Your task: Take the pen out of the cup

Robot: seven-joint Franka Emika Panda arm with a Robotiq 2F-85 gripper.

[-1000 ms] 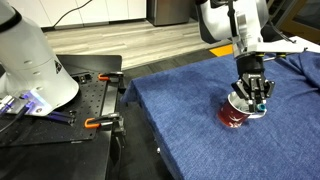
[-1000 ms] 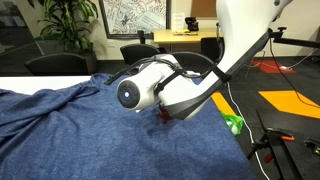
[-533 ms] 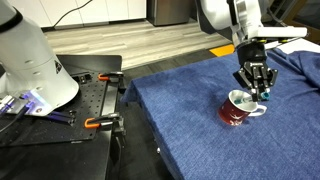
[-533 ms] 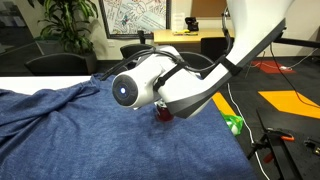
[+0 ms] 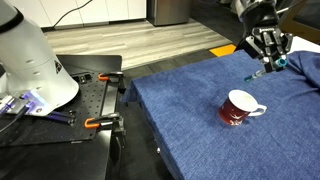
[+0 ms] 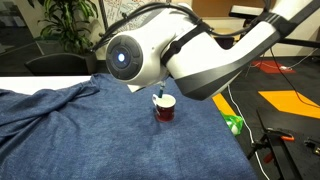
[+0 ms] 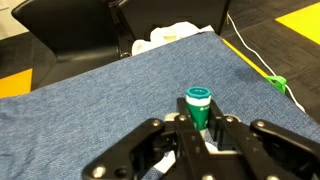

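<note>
My gripper (image 5: 268, 52) is raised well above the blue cloth, up and to the right of the cup, and is shut on the teal pen (image 5: 264, 71), which hangs from its fingers. In the wrist view the pen (image 7: 198, 104) stands upright between the two black fingers (image 7: 216, 130), with its round teal end toward the camera; my gripper (image 7: 198, 124) is closed around it. The dark red cup (image 5: 237, 108) with white inside and white handle stands upright on the cloth, also seen in an exterior view (image 6: 164, 108). The cup is mostly hidden behind my gripper in the wrist view.
A wrinkled blue cloth (image 5: 190, 120) covers the table. A black bench with clamps (image 5: 95, 100) and a white dome-shaped object (image 5: 30, 60) stand beside it. The robot's large white arm (image 6: 150, 55) fills an exterior view. Chairs (image 7: 70, 30) and a green item (image 6: 233, 124) are beyond the table.
My gripper has risen from inside the cup and moved up and away, carrying the pen out. The cup has stayed upright in place.
</note>
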